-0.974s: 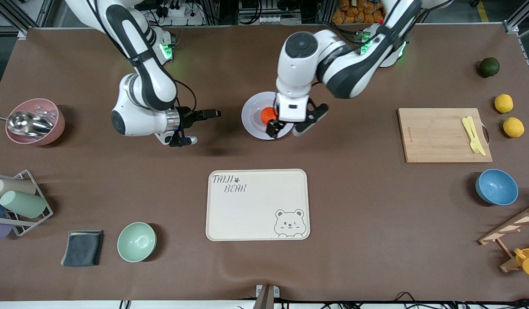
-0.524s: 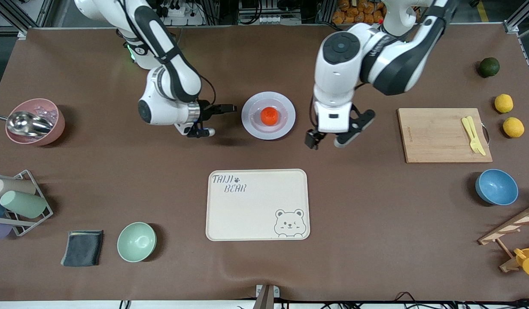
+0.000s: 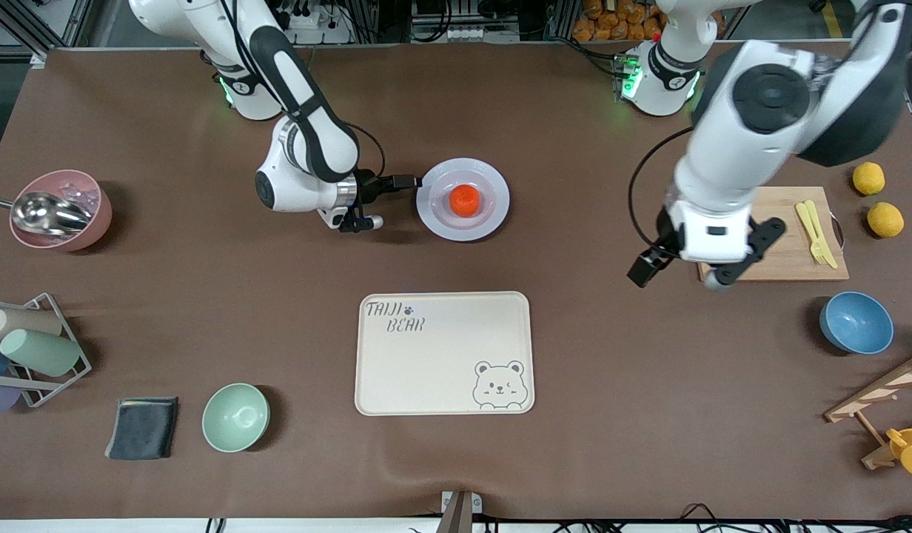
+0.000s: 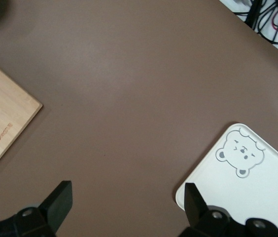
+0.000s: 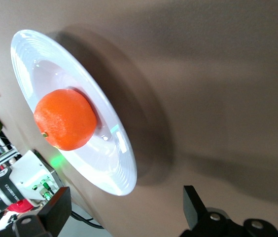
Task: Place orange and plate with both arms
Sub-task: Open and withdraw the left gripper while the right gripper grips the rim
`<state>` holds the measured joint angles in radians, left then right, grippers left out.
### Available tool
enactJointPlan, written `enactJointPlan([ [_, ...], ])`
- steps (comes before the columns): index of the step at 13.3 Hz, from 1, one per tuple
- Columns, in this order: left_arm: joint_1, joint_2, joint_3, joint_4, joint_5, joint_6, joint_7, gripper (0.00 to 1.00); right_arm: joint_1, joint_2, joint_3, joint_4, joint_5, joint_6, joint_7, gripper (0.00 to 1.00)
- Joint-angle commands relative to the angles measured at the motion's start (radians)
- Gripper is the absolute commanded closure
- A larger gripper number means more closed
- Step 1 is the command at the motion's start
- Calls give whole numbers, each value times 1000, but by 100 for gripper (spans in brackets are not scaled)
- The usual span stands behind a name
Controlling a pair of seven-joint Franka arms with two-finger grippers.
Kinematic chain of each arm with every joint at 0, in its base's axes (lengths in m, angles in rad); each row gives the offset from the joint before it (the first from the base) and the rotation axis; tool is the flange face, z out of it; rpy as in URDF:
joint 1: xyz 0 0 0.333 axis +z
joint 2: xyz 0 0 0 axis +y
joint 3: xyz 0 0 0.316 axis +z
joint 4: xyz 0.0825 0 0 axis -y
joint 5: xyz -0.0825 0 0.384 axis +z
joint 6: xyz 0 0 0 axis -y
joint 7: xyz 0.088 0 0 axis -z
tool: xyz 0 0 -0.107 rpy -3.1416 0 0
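Note:
The orange (image 3: 464, 199) sits in the middle of the pale round plate (image 3: 497, 201), midway between the two arm bases. My right gripper (image 3: 398, 200) is low and slanting down beside the plate, at its rim toward the right arm's end, open. In the right wrist view the orange (image 5: 65, 119) rests on the plate (image 5: 45, 61), whose rim reaches the mouth of the open right gripper (image 5: 124, 207). My left gripper (image 3: 678, 275) hangs open and empty over bare table beside the cutting board's corner; the left wrist view shows the left gripper (image 4: 126, 202) with only tabletop between its fingers.
A cream bear tray (image 3: 444, 352) lies nearer the camera than the plate. A wooden cutting board (image 3: 759, 233) with a yellow fork, two lemons (image 3: 868, 178) and a blue bowl (image 3: 856, 322) are at the left arm's end. A pink bowl (image 3: 60, 209), cup rack and green bowl (image 3: 235, 417) are at the right arm's end.
The left gripper has drawn away from over the plate toward the cutting board, leaving the orange on the plate. The right gripper has moved in up to the plate's rim.

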<state>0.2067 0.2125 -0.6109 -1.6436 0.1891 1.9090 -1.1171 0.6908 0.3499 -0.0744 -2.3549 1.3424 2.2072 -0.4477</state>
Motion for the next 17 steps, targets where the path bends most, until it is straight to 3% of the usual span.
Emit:
enactJointPlan([
  [1,34,8,-10,21,-74,-21,106,0,45,24,-8,-3,76,9,-55,0],
  [6,99,1,-6,62,-83,-24,377,0,82,31,-8,2,86,42,-56,0],
  [8,89,-11,11,96,-91,-24,425,0,128,34,-8,3,179,68,-59,0],
  [9,39,-27,63,102,-91,-27,463,0,154,35,-8,6,207,95,-57,0],
  [14,-292,-85,550,102,-197,-111,776,0,176,37,-10,11,251,112,-57,0],
  [15,-325,-87,607,105,-200,-131,810,0,176,37,-8,11,253,112,-57,0],
  [17,-317,-94,615,106,-189,-149,813,0,180,38,-8,13,274,112,-59,0],
])
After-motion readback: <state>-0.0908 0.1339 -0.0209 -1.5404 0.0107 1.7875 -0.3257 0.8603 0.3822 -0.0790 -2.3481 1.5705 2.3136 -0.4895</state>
